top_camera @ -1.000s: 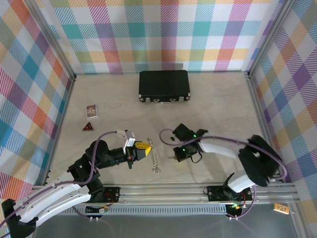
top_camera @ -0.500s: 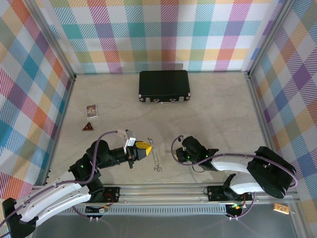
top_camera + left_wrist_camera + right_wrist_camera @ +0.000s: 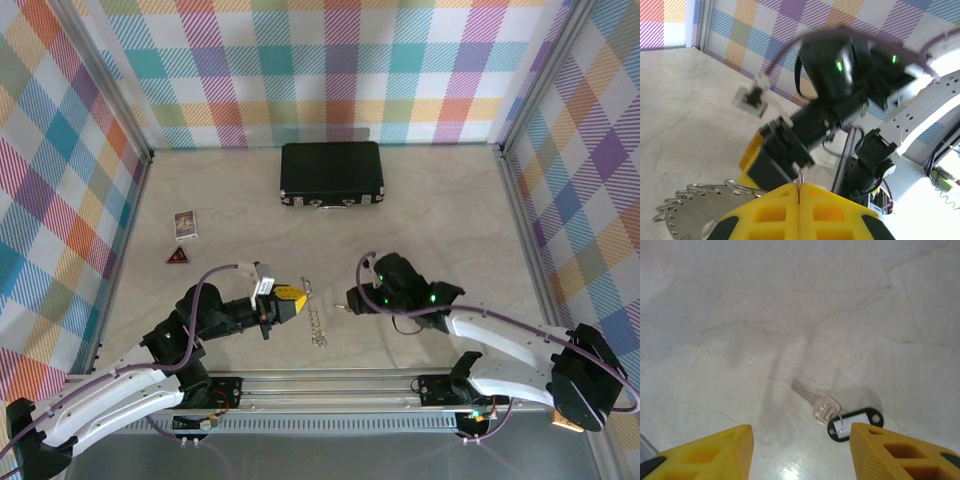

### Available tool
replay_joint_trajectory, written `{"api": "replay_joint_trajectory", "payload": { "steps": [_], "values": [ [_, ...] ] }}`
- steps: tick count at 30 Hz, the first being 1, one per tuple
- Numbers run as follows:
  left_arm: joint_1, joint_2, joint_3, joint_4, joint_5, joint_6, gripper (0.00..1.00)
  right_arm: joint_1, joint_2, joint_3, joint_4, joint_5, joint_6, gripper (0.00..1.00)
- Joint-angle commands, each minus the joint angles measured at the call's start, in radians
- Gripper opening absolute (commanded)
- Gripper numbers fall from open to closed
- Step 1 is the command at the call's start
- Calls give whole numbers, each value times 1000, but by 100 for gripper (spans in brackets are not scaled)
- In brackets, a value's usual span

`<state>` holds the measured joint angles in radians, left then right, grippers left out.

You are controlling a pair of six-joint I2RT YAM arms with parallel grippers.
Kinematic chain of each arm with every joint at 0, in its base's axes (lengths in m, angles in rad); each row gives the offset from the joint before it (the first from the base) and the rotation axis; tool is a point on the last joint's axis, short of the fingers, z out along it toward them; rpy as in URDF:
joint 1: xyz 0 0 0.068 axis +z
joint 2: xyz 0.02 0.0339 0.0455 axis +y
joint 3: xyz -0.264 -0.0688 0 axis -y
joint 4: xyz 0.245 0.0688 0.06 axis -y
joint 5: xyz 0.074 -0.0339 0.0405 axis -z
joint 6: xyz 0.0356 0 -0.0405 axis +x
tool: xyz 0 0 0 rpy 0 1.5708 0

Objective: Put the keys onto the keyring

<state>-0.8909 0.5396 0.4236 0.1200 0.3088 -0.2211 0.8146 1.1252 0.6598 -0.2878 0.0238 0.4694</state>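
My left gripper (image 3: 297, 298) is shut, its yellow fingers (image 3: 775, 210) pinching the thin edge of the keyring (image 3: 799, 176), which sticks up from between them. Its silvery disc, rimmed with small rings, reaches toward the near edge. In the left wrist view the disc is held up in the air at the lower left (image 3: 685, 206). My right gripper (image 3: 354, 300) faces the left one a short way to its right and looks blurred in the left wrist view (image 3: 782, 150). It stands open (image 3: 801, 452) above the table. Under it lies a single key (image 3: 812, 401) on a black and white tag (image 3: 856, 423), touched by neither finger.
A black case (image 3: 331, 173) lies at the back centre. A small card (image 3: 185, 224) and a red triangle (image 3: 178, 256) sit at the left. Plaid walls close three sides, and a metal rail (image 3: 330, 385) runs along the near edge.
My right gripper has gone from shut to open, and it has risen and turned. The left gripper has kept its place and its hold.
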Motion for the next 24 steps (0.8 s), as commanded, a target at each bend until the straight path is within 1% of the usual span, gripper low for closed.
{"api": "replay_joint_trajectory", "payload": {
  "steps": [1,6,8,11,13,18,24],
  "values": [
    [13,-25,-9,53,-15,-14,0,-73,145,178,-305,-159,-79,53],
    [12,-33,-22,50,-28,-9,0,-104,467,474,-592,-301,-252,49],
    [13,-32,-30,55,-31,-6,0,-117,576,566,-680,-347,-319,48],
    [13,-30,-36,59,-36,-6,0,-141,697,666,-777,-409,-389,46],
    [12,-30,-40,64,-36,-6,0,-154,752,709,-819,-418,-416,44],
    [13,-26,-51,79,-37,-6,0,-172,829,745,-886,-404,-459,43],
    [13,-17,-58,92,-31,-6,0,-181,868,731,-858,-393,-464,41]
  ]
}}
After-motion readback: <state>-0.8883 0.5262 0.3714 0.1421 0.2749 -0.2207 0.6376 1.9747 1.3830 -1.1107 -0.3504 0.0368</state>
